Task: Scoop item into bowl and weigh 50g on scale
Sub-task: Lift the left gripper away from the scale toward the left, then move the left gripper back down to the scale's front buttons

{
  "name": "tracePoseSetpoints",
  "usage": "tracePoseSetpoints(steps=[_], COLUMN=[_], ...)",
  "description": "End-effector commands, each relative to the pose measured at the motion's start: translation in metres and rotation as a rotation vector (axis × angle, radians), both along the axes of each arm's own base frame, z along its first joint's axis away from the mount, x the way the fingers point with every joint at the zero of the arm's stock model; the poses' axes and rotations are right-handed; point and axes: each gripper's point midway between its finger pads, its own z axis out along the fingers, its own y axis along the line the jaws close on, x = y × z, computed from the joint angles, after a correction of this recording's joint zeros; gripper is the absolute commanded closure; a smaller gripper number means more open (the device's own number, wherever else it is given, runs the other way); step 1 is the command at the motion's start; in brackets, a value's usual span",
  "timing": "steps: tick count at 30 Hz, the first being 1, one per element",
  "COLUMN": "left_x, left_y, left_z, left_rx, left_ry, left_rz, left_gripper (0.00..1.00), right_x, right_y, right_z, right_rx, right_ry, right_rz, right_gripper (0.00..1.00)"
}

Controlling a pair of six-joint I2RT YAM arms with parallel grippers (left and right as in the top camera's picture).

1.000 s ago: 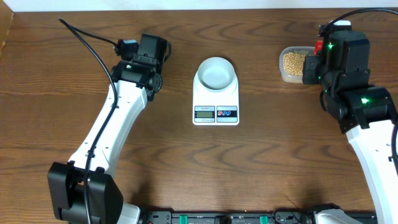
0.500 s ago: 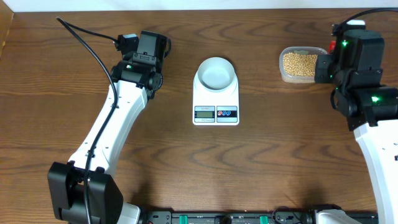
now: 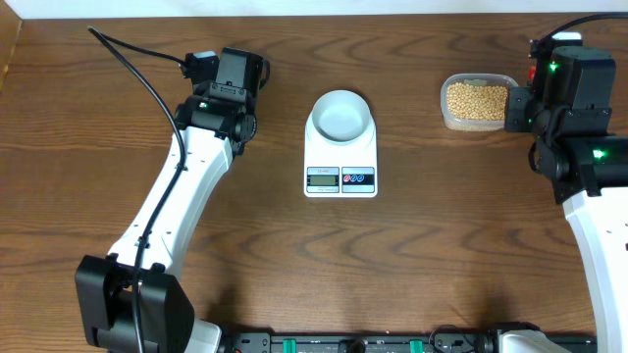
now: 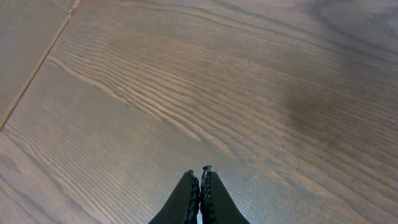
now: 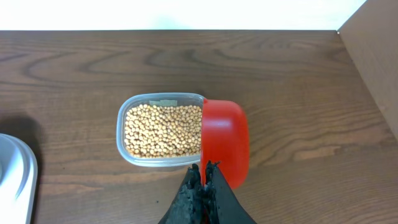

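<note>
Right gripper (image 5: 203, 167) shifted rightward, clenched on red scoop (image 5: 225, 142); beans (image 5: 163, 129) beside its left.

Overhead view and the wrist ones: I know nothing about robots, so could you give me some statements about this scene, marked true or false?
1. The bowl sits on the scale. True.
2. The bowl is full. False: it is empty; the beans are in the clear tub.
3. The red scoop lies loose, held by nothing. False: the right arm's jaws are shut on it.
4. The left arm's jaws are shut on nothing. True.
</note>
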Motion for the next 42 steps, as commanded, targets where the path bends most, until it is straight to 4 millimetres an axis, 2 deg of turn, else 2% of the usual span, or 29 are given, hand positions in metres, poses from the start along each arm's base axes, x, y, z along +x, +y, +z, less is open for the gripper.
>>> tracePoseSetpoints(steps=[1, 6, 12, 18, 25, 30, 32, 36, 42], left_x=[0.0, 0.003, 0.003, 0.004, 0.005, 0.008, 0.01, 0.015, 0.012], left_y=[0.005, 0.009, 0.021, 0.021, 0.021, 0.018, 0.009, -0.031, -0.091], left_z=[-0.001, 0.0, 0.001, 0.001, 0.002, 0.002, -0.003, -0.015, -0.013], left_rx=[0.027, 0.024, 0.023, 0.072, 0.085, 0.072, 0.019, -0.134, -0.068], left_ry=[0.007, -0.007, -0.01, 0.037, 0.045, 0.033, 0.036, 0.057, 0.098], left_rz=[0.009, 0.021, 0.049, -0.018, -0.037, -0.043, -0.076, -0.219, -0.476], left_gripper=[0.93, 0.93, 0.93, 0.93, 0.93, 0.93, 0.93, 0.93, 0.93], right_x=[0.003, 0.003, 0.001, 0.002, 0.005, 0.007, 0.007, 0.008, 0.016], right_y=[-0.006, -0.017, -0.041, -0.06, -0.063, -0.059, -0.059, -0.059, -0.06], right_z=[0.006, 0.004, 0.005, 0.01, 0.013, 0.011, 0.011, 0.013, 0.024], right_rx=[-0.015, -0.015, -0.015, -0.009, 0.009, 0.028, 0.028, -0.016, -0.143], right_ry=[-0.009, -0.005, -0.01, -0.04, -0.061, -0.06, -0.06, -0.055, -0.073], right_rz=[-0.001, -0.029, -0.091, -0.139, -0.161, -0.138, -0.138, -0.105, -0.015], right_gripper=[0.99, 0.99, 0.99, 0.99, 0.99, 0.99, 0.99, 0.99, 0.99])
